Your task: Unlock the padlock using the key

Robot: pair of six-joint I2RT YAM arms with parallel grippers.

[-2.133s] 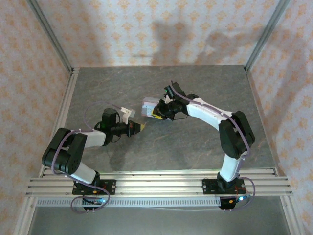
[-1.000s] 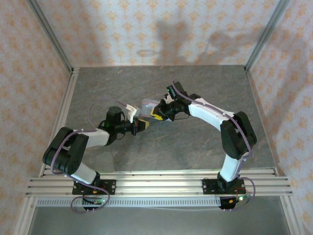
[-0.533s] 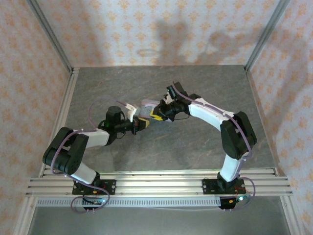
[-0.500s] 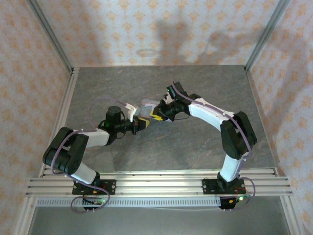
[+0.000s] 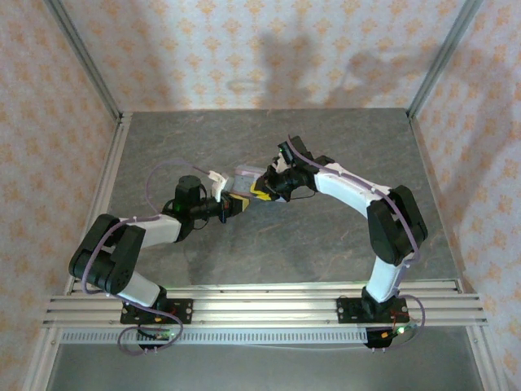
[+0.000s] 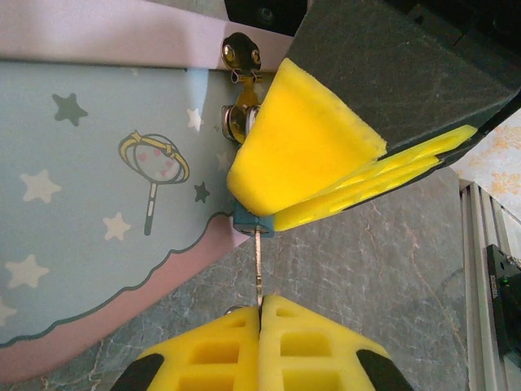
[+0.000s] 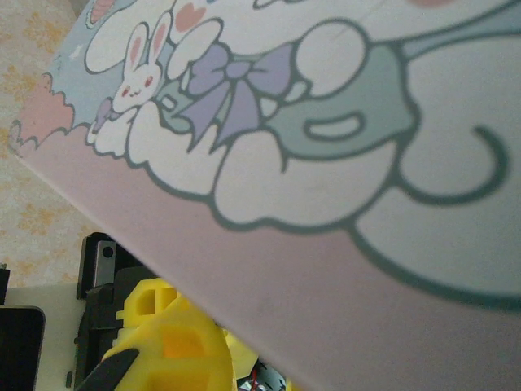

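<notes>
Hazards: bending or slipping of the key (image 6: 259,269) if turned off-axis, given a thin shaft and only a short stub pinched between the pads; rotation of the whole padlock (image 6: 247,221) inside its grip instead of a turn of the cylinder, given the small share of body caught; strain on the clasp (image 6: 241,54) or dragging of the tin (image 6: 98,163) under any sideways pull from either arm; incomplete insertion, hard to judge with the keyhole hidden. Left hand (image 6: 260,309): clenched on the key's head, pads pressed flat together, shaft pointing straight at the padlock's underside and appearing to enter it. Right hand (image 6: 264,204): closed around the padlock, seemingly grasping it, one wedge-shaped pad covering most of the body. Padlock: tiny, blue-teal, boxy, hard-looking; hangs at the tin's clasp, just off the tin's edge, between both hands. Bright metal loop (image 6: 234,122) above it, probably the shackle, partly hidden. Key: slim, pale silver-brown, flat, likely easy to bend. Tin: rectangular, smooth, light blue with a pink scalloped border, stars and a wand on one face, a rabbit and bow on another; resting or lifted, cannot tell. Pads: yellow, matt, ribbed with square hollows, slightly yielding by appearance. Table (image 6: 391,277): grey, stone-patterned, flat.
</notes>
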